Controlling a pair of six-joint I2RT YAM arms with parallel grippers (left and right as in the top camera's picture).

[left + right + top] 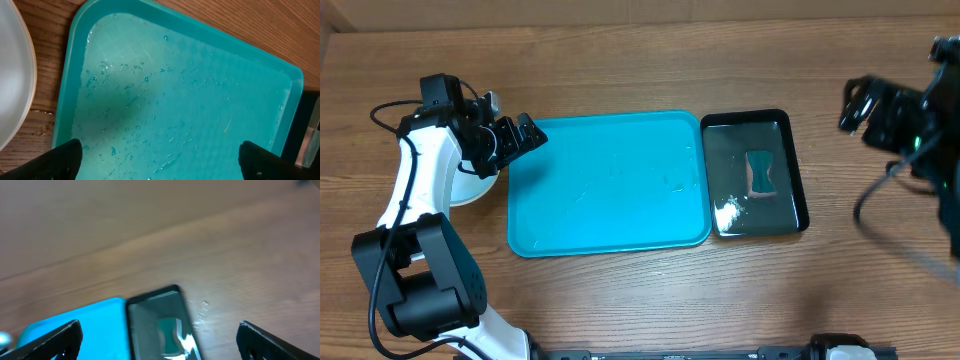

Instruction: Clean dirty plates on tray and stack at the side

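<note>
The turquoise tray (610, 225) lies mid-table, wet with droplets and with no plate on it; it fills the left wrist view (190, 90). A white plate (470, 188) sits on the table just left of the tray, partly under my left arm, and its rim shows in the left wrist view (15, 75). The yellow-green and blue plates cannot be told apart from it. My left gripper (523, 135) is open and empty over the tray's far left corner (160, 162). My right gripper (855, 105) is open and empty, raised at the far right (160, 342).
A smaller glossy black tray (798, 170) stands against the turquoise tray's right side, with a teal sponge (761, 172) lying in water in it. Both show blurred in the right wrist view (145, 310). Water drops lie on the wood beside it (202, 307).
</note>
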